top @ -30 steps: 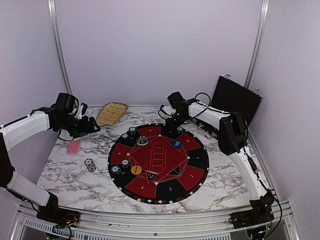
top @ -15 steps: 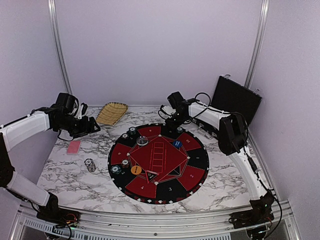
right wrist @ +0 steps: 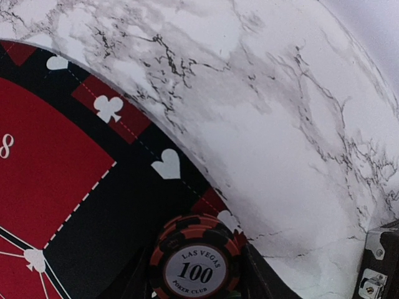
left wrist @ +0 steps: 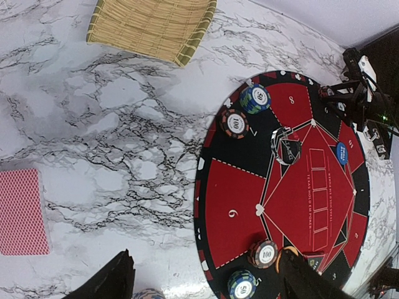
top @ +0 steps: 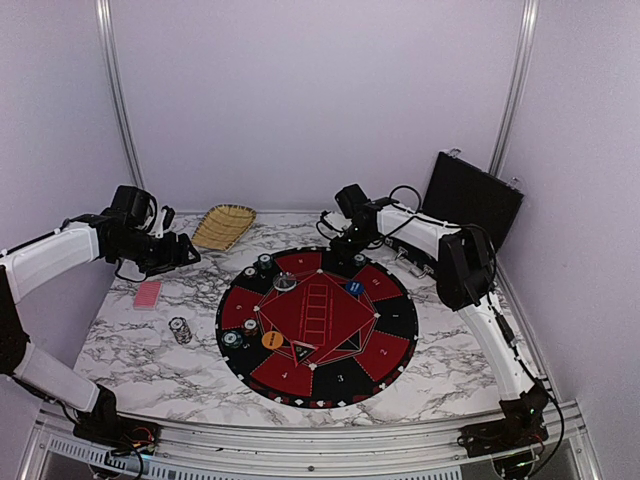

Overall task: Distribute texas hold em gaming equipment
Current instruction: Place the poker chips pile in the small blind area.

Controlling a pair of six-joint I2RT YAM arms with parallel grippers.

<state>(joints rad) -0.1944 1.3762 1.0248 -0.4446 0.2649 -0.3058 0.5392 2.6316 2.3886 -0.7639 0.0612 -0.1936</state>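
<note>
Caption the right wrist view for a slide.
Right gripper flanking a poker chip stack marked 100 at the edge of the red-and-black mat, marble table beyond.

Red-and-black mat (left wrist: 237, 205), grey-veined white marble table (left wrist: 124, 124), pink-red crosshatched card (left wrist: 22, 212), straw-yellow woven basket (left wrist: 153, 25)

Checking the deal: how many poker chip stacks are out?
6 dark-and-white-edged poker chip stacks: two at the round red-and-black mat's far-left edge, two near-left, one far-right, one on the marble table beside it. More may be hidden.
</note>
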